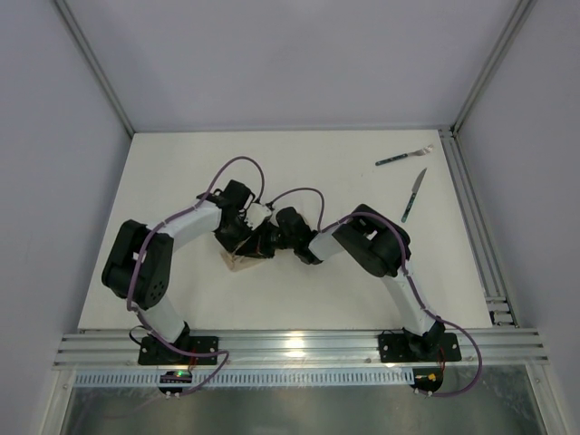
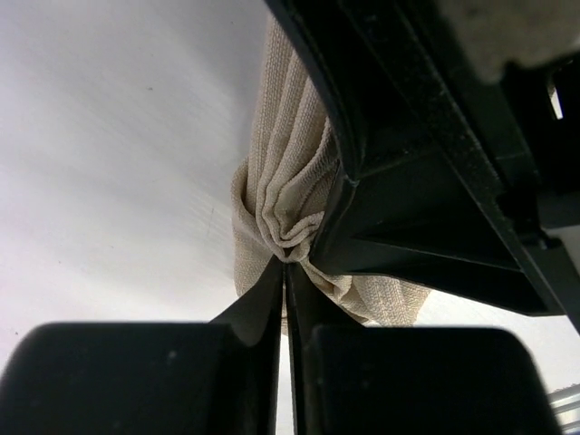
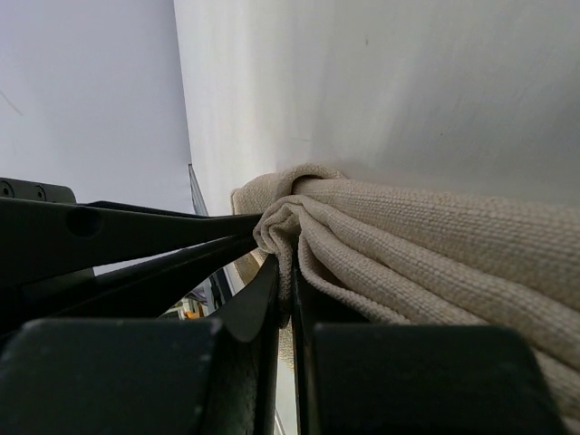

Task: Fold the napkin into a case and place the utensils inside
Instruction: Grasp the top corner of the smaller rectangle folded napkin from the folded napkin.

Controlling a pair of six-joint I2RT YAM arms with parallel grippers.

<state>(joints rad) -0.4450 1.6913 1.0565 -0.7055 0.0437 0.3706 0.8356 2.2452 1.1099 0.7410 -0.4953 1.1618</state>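
The beige napkin (image 1: 241,260) lies bunched at the middle of the table, mostly hidden under both grippers. My left gripper (image 1: 248,239) is shut on a gathered fold of the napkin (image 2: 283,186), its tips (image 2: 285,265) pinching the cloth. My right gripper (image 1: 271,239) meets it from the right and is shut on a fold of the napkin (image 3: 435,245) at its tips (image 3: 291,265). The two grippers nearly touch. At the far right lie the utensils, apart from the cloth: a green-handled fork (image 1: 403,157) and a green-handled knife (image 1: 414,196). No case shape shows.
A metal rail (image 1: 476,217) runs along the table's right edge, close to the knife. Purple cables (image 1: 237,165) loop above both wrists. The other arm's black fingers (image 2: 417,172) cross the left wrist view.
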